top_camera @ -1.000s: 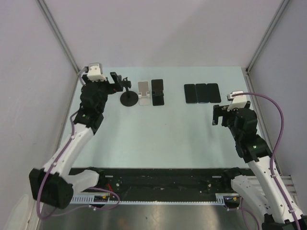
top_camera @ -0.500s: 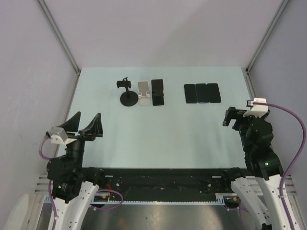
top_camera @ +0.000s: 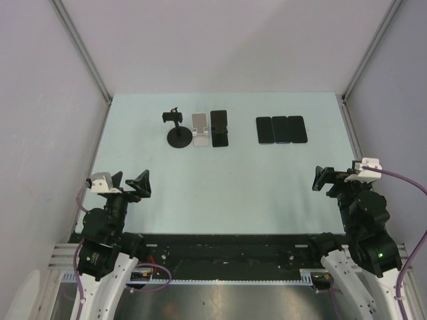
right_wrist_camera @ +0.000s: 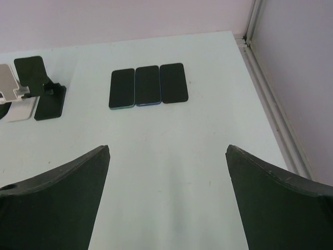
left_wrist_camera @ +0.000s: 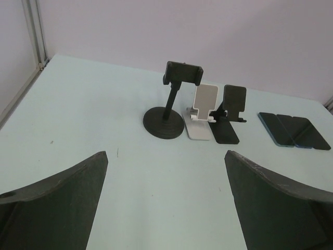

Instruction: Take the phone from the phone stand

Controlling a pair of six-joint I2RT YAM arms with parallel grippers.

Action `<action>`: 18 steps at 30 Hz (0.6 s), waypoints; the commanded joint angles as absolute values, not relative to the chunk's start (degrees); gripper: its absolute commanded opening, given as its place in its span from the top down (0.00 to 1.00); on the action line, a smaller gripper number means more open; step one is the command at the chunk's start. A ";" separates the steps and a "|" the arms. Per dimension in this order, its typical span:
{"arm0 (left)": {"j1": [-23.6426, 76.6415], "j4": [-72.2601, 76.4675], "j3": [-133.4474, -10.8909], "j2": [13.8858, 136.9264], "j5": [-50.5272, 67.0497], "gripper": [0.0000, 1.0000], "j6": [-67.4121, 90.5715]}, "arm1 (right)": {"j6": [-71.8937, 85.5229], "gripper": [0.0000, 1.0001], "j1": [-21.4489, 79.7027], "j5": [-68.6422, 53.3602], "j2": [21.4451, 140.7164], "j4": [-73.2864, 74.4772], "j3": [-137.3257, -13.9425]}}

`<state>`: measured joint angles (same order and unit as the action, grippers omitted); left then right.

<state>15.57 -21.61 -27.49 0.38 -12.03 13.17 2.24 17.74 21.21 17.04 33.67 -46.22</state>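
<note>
Phones (top_camera: 281, 129), three of them, lie flat on the pale green table (top_camera: 220, 187), side by side with the long edges touching, at the far right part. The right wrist view shows this row (right_wrist_camera: 148, 85) clearly. The screens are dark, the left one has a greenish rim and the middle one a bluish rim. They lie directly on the table surface, well apart from the stands.

The stands are in one row to the left of the phones, at the far middle of the table. The most left is the black stand with round base (top_camera: 177, 133), which has an upright rod and a small clamp (left_wrist_camera: 183, 73) at the top. Just beside it is the white stand (top_camera: 199, 128), with its plate tilted back. Next to this one is the black folding stand (top_camera: 219, 128), also with a tilted back plate. In the left wrist view this plate (left_wrist_camera: 234, 99) looks like a plain dark panel.

The left gripper (top_camera: 131, 179) hovers over the near left part of the table, close to its own base. Its jaws are spread wide with nothing between them, and its camera looks across the table to the three stands. The right gripper (top_camera: 331, 177) is at the near right side, jaws also spread wide and holding nothing, and its camera looks at the row of phones
</note>
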 commanded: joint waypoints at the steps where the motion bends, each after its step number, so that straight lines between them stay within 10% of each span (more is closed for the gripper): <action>1: 15.29 -23.56 -28.92 2.98 -10.91 0.00 14.06 | 5.01 0.00 20.47 22.58 12.66 36.74 -43.34; 18: 15.38 -23.73 -28.21 3.43 -11.16 0.00 14.77 | 7.56 0.00 29.09 31.64 6.06 35.16 -41.40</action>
